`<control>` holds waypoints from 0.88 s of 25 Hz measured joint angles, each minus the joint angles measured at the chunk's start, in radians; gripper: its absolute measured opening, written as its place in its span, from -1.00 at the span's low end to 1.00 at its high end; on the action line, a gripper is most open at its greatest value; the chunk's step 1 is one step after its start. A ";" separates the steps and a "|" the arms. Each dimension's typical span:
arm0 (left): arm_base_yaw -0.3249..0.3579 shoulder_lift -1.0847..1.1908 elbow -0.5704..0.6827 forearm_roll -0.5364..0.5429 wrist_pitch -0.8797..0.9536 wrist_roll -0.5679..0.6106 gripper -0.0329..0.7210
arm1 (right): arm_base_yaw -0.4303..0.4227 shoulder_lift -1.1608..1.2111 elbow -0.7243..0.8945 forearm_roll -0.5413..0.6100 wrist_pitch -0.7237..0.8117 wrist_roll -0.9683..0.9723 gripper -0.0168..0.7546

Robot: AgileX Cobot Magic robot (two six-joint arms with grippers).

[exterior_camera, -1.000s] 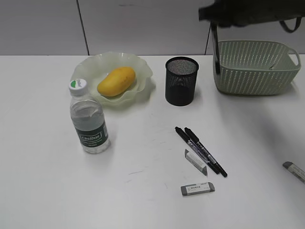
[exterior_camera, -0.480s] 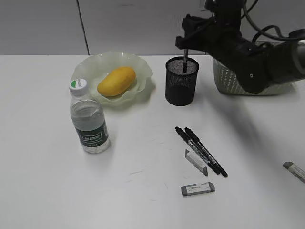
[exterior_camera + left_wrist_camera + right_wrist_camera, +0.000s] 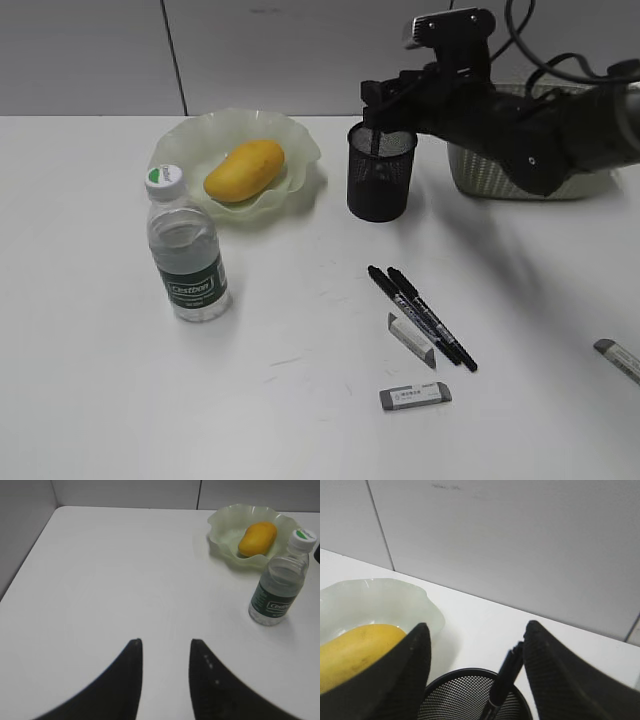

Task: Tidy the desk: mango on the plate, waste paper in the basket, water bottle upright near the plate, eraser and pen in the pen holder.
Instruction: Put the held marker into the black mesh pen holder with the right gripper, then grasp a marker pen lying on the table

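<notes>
Right claw (image 3: 378,112) sits directly above pen holder (image 3: 381,170), a pen (image 3: 501,682) between its fingers, standing in the holder. Plate (image 3: 190,148) with mango (image 3: 244,169) left of claw; water bottle (image 3: 186,250) further left and nearer. Basket (image 3: 480,172) right. Two pens (image 3: 420,316) and erasers (image 3: 415,396) on desk (image 3: 300,400) before it.

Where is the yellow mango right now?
In the exterior view the mango lies in the green plate at the back left of the desk, behind the water bottle and left of the black pen holder.
</notes>
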 joint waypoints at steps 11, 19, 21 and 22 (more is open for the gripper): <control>0.000 0.000 0.000 0.000 0.000 0.000 -0.28 | 0.001 -0.658 0.048 -0.034 1.169 -0.021 0.14; 0.000 0.038 0.000 0.000 -0.001 0.000 -0.28 | 0.001 -1.204 0.361 0.036 1.569 -0.031 0.09; 0.000 0.080 0.000 0.000 -0.003 0.002 -0.28 | 0.001 -1.367 0.435 0.059 1.612 -0.035 0.09; 0.000 0.103 0.000 0.000 -0.003 0.013 -0.29 | 0.001 -1.438 0.471 0.070 1.630 -0.048 0.09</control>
